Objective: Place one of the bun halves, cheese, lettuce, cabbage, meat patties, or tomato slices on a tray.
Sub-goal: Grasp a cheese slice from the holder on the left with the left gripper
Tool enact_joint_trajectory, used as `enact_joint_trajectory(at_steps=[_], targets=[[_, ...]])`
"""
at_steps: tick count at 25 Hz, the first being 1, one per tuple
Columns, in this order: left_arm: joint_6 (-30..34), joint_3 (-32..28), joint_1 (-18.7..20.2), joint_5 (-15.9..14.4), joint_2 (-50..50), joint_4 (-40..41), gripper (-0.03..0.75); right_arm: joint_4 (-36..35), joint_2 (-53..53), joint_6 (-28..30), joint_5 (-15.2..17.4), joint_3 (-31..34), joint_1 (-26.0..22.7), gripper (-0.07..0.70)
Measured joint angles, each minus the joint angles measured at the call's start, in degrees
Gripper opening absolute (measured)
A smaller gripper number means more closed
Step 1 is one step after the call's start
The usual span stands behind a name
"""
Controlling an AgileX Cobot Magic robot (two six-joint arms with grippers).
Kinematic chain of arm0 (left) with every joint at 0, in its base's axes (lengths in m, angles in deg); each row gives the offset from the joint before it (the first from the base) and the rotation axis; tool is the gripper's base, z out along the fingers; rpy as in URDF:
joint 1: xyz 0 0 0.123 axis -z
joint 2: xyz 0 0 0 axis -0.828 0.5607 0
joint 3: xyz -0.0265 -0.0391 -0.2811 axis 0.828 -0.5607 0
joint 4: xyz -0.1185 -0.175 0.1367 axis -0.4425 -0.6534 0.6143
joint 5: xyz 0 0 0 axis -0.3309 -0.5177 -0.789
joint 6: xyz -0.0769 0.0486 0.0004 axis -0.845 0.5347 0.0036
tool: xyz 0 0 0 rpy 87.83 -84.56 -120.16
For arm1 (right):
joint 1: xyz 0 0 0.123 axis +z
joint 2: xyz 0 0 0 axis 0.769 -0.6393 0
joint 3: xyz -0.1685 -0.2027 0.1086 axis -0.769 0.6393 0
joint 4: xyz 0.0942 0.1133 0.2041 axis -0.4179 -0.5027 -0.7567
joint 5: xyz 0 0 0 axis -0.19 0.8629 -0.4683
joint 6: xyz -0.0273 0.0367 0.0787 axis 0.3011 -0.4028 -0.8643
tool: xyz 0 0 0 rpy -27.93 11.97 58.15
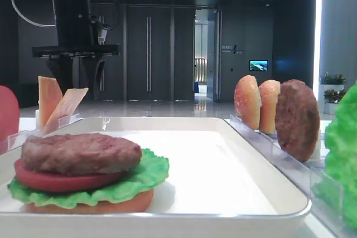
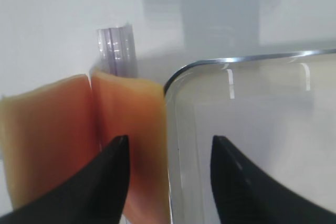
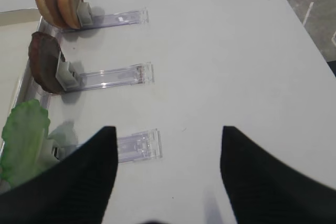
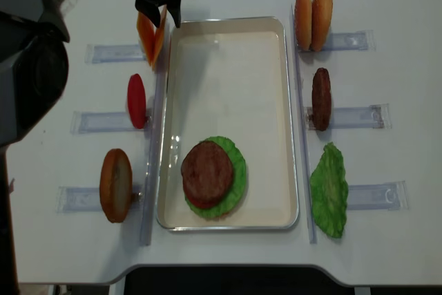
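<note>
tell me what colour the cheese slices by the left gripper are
Pale orange-tan. The cheese slices show best in the left wrist view, beside the tray corner.

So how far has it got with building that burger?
On the tray sit a bun base, lettuce, tomato and a patty. The left gripper is down at the cheese slices, gripping nothing yet. Cheese and a top bun remain in their racks.

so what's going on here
A burger is being stacked on the tray: base bun, lettuce, tomato and patty are already on it. The left gripper is down at the two cheese slices in their rack, one finger in front of a slice. The right gripper is open above bare table.
</note>
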Motion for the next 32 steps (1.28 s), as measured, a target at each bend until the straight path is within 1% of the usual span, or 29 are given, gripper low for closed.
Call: enact_joint_trajectory(at_steps=[23, 25, 29, 32], targets=[[1.44, 0.00, 0.00, 0.00, 0.00, 0.87, 0.380, 0.00, 0.00, 0.00, 0.00, 0.00, 0.00, 0.413], [1.44, 0.00, 0.00, 0.00, 0.00, 0.87, 0.371, 0.00, 0.00, 0.00, 0.00, 0.00, 0.00, 0.413], [1.57, 0.00, 0.00, 0.00, 0.00, 0.82, 0.310, 0.00, 0.00, 0.00, 0.00, 0.00, 0.00, 0.413], [1.87, 0.00, 0.00, 0.00, 0.00, 0.37, 0.281, 0.00, 0.00, 0.00, 0.00, 0.00, 0.00, 0.413]])
